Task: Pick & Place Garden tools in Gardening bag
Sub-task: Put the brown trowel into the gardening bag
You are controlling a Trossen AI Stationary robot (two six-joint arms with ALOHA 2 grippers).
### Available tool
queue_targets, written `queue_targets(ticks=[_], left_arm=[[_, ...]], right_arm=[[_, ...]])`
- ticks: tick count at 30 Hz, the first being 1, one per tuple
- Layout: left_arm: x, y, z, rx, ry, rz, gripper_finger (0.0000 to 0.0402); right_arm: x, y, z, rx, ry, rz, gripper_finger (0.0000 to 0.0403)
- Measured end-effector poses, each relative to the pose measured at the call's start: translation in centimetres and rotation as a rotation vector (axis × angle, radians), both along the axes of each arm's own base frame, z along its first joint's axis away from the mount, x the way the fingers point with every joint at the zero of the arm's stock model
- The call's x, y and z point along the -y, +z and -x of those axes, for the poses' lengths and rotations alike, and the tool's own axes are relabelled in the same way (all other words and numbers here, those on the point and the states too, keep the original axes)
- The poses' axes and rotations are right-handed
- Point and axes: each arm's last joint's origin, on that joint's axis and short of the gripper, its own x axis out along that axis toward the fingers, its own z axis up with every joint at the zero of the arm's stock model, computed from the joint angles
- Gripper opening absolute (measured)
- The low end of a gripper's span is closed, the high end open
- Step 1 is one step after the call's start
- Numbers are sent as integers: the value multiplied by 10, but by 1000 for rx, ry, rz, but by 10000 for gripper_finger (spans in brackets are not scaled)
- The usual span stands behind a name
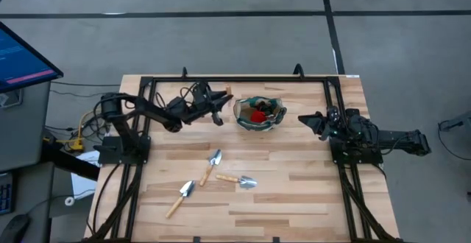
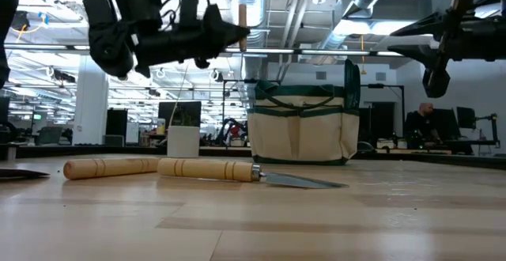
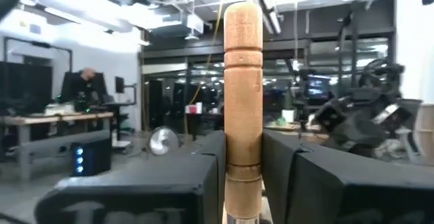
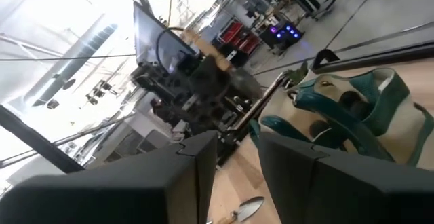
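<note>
My left gripper (image 1: 218, 104) is raised just left of the gardening bag (image 1: 259, 113) and is shut on a trowel's tan wooden handle (image 3: 243, 81). The handle's free end shows above the fingers in the low view (image 2: 243, 16); the blade is hidden. Three more trowels lie flat on the table: one (image 1: 212, 163), a second (image 1: 182, 196) and a third (image 1: 240, 180). The bag stands on its base, with red showing inside. My right gripper (image 1: 310, 119) is open and empty, right of the bag. My left gripper pinches the trowel's wooden handle (image 3: 243, 157) between its two fingers (image 3: 207, 166), below the handle's free end. The fingers lie across the handle. The handle stands upright, free end up, lifted clear of the table.
A small white box-like thing stands beyond the table in the low view. A black frame (image 1: 243, 80) runs round the table's far and side edges. Bare wood lies in front of the bag and on the near right.
</note>
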Motion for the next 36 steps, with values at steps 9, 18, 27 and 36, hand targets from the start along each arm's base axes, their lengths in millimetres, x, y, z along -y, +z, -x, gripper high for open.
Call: queue_targets(ticks=[9, 18, 27, 36], left_arm=[[-11, -19, -19, -37, -22, 48, 38], [-16, -25, -33, -37, -53, 55, 38], [-19, -35, -33, -61, -50, 79, 38], [-34, -41, -25, -76, -7, 102, 44]], right_arm=[[0, 0, 0, 0, 0, -1, 104], [0, 0, 0, 2, 1, -7, 104], [0, 0, 0, 2, 2, -7, 104], [0, 0, 0, 1, 1, -7, 104]])
